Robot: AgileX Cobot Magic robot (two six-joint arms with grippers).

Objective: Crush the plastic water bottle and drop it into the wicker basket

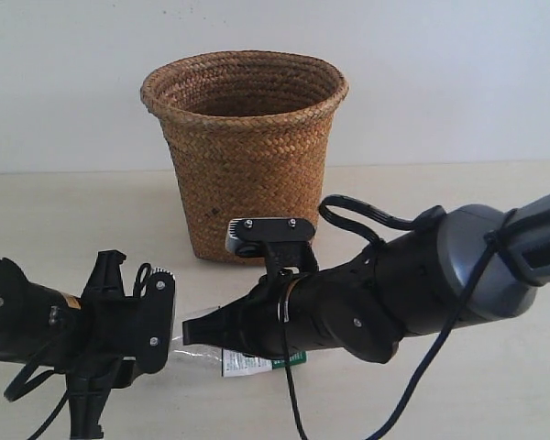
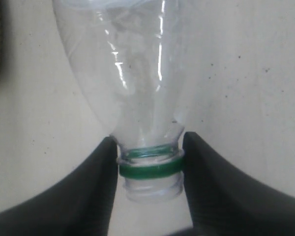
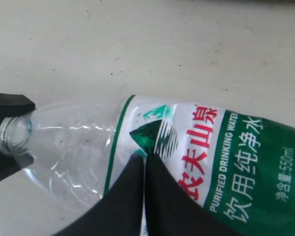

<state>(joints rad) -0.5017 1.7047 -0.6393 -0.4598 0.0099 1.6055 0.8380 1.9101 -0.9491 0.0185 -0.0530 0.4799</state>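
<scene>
The plastic water bottle lies on its side on the table just before the wicker basket, its green-ringed neck clamped by the left gripper, while the right gripper has its fingers pressed together against the label.

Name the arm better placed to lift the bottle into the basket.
Left, probably: the left claw clamps the plastic water bottle at its green ring; the right claw looks shut against the label, gripping nothing.
</scene>
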